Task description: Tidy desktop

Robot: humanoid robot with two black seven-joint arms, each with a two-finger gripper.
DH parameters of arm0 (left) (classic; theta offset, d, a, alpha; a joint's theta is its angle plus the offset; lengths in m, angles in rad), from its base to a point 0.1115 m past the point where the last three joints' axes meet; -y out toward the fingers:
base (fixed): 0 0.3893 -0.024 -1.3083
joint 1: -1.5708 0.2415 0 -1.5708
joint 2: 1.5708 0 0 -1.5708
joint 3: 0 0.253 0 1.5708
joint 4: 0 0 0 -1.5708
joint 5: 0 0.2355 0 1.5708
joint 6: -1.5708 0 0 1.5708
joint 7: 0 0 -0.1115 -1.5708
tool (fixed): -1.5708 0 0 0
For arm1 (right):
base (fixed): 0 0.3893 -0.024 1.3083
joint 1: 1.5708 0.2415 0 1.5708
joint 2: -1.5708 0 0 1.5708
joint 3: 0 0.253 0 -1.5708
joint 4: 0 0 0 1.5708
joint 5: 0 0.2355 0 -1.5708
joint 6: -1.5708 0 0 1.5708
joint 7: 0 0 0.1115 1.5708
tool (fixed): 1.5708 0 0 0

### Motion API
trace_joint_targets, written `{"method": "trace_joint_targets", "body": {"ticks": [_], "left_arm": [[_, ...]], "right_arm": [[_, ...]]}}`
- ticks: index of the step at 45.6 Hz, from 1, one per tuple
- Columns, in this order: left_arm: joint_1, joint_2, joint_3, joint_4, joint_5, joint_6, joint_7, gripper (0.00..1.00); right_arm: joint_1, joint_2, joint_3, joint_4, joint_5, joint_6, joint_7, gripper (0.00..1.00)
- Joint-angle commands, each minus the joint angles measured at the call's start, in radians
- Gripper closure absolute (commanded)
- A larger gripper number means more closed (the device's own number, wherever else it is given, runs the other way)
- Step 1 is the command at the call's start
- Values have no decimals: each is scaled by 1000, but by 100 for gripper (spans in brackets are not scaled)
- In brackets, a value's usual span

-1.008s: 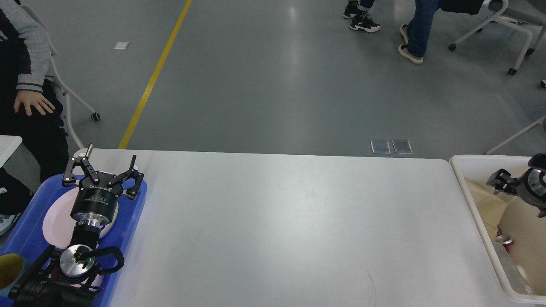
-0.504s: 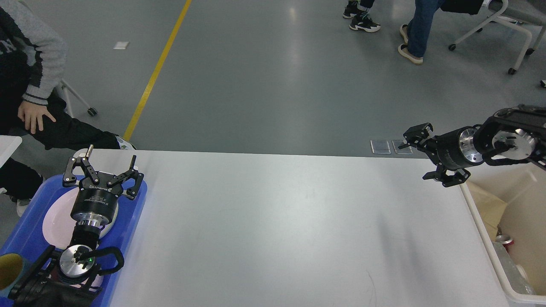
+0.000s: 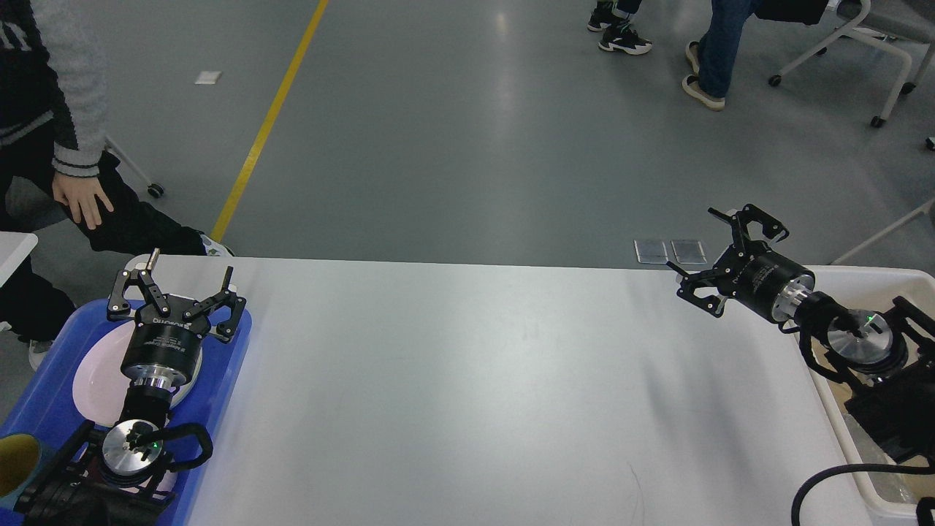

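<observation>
Grey floor behind; desktop (image 3: pixel 482 387) spans mid-frame; left gripper (image 3: pixel 188 276) spread wide above plate (image 3: pixel 102 380) in blue tray (image 3: pixel 226 365); right gripper (image 3: pixel 712 252) spread wide over desktop's far right corner, beside bin (image 3: pixel 869 276).

My right gripper (image 3: pixel 712 252) changes most. One second ago it sits low over the cream-white bin (image 3: pixel 840 398), with only part of it visible at the frame edge. Half a second ago it is raised and extended, pointing left across the far right corner of the desktop (image 3: pixel 467 380). Now it is rotated to point up and left, its fingers spread wide, above that same corner. My right arm behind the gripper now lies lower, covering most of the bin. Beyond my left gripper, the seated person (image 3: pixel 44 109) shifts: the hand (image 3: pixel 79 204) moves lower and the legs extend toward the desktop.
</observation>
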Motion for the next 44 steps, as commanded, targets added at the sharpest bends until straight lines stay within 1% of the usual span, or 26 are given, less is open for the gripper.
{"method": "trace_joint_targets", "body": {"ticks": [1, 3, 5, 6, 7, 8, 9, 12, 14, 15, 16, 19, 26, 30, 36, 44], "left_arm": [[0, 0, -2, -1, 0, 0, 0, 4], [0, 0, -2, -1, 0, 0, 0, 4], [-1, 0, -2, 1, 0, 0, 0, 4], [0, 0, 0, -1, 0, 0, 0, 4], [0, 0, 0, -1, 0, 0, 0, 4], [0, 0, -2, 1, 0, 0, 0, 4], [0, 0, 0, 1, 0, 0, 0, 4], [0, 0, 0, -1, 0, 0, 0, 4], [0, 0, -2, -1, 0, 0, 0, 4], [-1, 0, 0, 1, 0, 0, 0, 4], [-1, 0, 0, -1, 0, 0, 0, 4], [-1, 0, 0, -1, 0, 0, 0, 4], [0, 0, 0, -1, 0, 0, 0, 4], [-1, 0, -2, -1, 0, 0, 0, 4], [-1, 0, 0, -1, 0, 0, 0, 4], [-1, 0, -2, -1, 0, 0, 0, 4]], "right_arm": [[-139, 141, 329, 29, -1, 7, 5, 0], [-167, 173, 386, 52, -11, 7, 8, 0], [-192, 191, 403, 78, -13, 7, 13, 0], [-201, 193, 405, 89, -14, 7, 22, 0], [-210, 196, 405, 98, -16, 7, 44, 0], [-218, 199, 406, 108, -22, 7, 73, 0], [-224, 199, 406, 112, -28, 5, 114, 0], [-235, 199, 405, 114, -66, 1, 261, 0], [-241, 199, 405, 112, -114, 1, 336, 0], [-244, 199, 405, 111, -142, -1, 367, 0], [-247, 199, 405, 111, -169, -1, 387, 0], [-259, 199, 405, 109, -261, -11, 426, 0], [-274, 198, 402, 121, -294, -13, 459, 0], [-293, 191, 397, 152, -347, -13, 487, 0], [-308, 196, 399, 186, -373, -13, 490, 0], [-310, 191, 399, 186, -370, -13, 490, 0]]}}
